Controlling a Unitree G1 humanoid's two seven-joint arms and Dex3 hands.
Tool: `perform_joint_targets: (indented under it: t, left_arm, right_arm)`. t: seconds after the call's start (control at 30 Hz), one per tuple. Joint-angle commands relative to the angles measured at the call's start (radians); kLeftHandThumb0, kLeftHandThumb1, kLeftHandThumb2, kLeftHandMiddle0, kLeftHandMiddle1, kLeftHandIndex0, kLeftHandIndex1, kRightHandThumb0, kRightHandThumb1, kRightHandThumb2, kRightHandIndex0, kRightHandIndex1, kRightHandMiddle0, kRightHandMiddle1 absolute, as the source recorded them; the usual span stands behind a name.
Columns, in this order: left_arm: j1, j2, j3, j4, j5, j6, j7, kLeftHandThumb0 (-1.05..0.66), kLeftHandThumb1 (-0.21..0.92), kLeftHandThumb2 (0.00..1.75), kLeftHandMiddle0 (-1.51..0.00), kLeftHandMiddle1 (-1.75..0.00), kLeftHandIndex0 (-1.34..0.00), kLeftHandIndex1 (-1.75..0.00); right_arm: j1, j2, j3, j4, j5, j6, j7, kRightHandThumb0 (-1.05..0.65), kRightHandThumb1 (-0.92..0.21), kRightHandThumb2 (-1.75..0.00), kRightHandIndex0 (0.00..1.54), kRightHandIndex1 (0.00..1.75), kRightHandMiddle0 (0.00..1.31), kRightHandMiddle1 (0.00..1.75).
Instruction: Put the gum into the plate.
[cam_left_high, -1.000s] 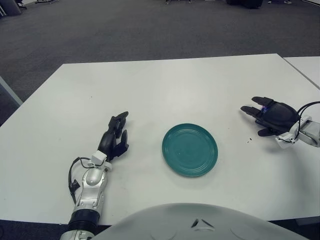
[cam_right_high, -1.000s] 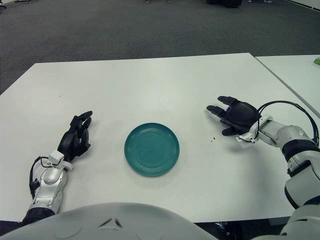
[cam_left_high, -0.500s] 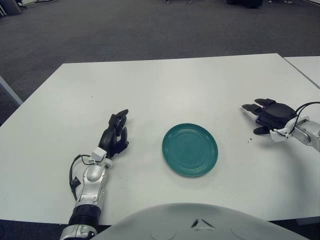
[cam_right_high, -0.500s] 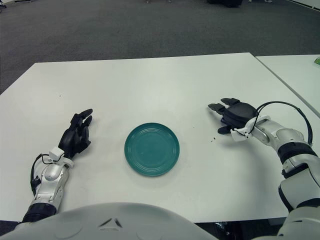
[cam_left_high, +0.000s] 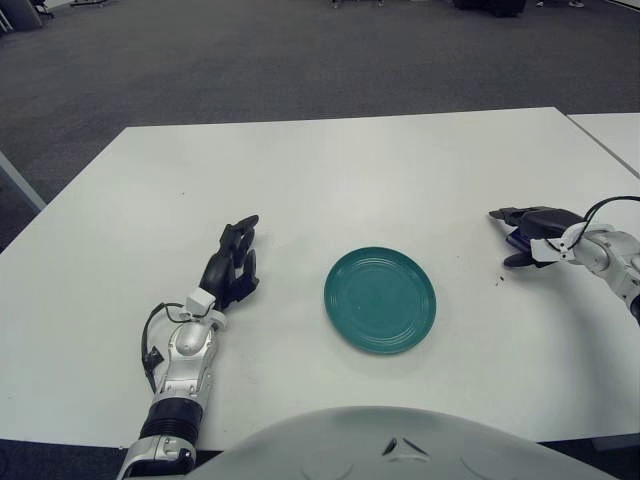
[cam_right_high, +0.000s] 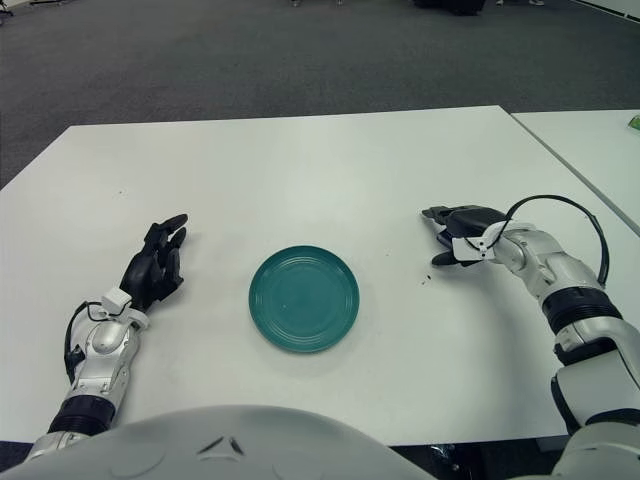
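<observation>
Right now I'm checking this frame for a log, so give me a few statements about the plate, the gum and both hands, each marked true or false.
1. The green plate holds nothing. True.
2. The plate stands at the table's far edge. False: it sits near the front, between the two hands.
3. The right hand shows right of the plate, low over a small purple-blue thing, likely the gum. True.
4. The left hand holds the gum. False: it shows left of the plate, holding nothing.
5. The gum lies in the plate. False: it is under the right hand, apart from the plate.
</observation>
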Motion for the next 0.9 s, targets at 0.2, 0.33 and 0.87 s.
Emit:
perform_joint_targets:
  t: [0.2, 0.33, 0.87]
  left_arm:
    - [-0.015, 0.024, -0.002, 0.051, 0.011, -0.045, -0.037, -0.90, 0.92, 0.90, -0.22, -0.01, 0.00, -0.61]
    - [-0.026, 0.029, 0.001, 0.065, 0.007, -0.028, -0.051, -0.92, 0.92, 0.90, -0.22, -0.01, 0.00, -0.61]
    - [-0.035, 0.053, -0.005, 0.051, 0.040, 0.025, -0.045, -0.98, 0.92, 0.89, -0.17, 0.00, 0.00, -0.52]
  right_arm:
    - [0.017, 0.040, -0.021, -0.048, 0.004, 0.117, 0.084, -1.05, -0.92, -0.58, 0.17, 0.03, 0.00, 0.00]
    - [0.013, 0.042, -0.016, -0.061, -0.010, 0.160, 0.111, -1.05, -0.92, -0.60, 0.16, 0.03, 0.00, 0.00]
    - [0.057, 0.072, -0.026, -0.057, -0.017, 0.181, 0.028, -1.05, -0.92, -0.64, 0.19, 0.03, 0.00, 0.00]
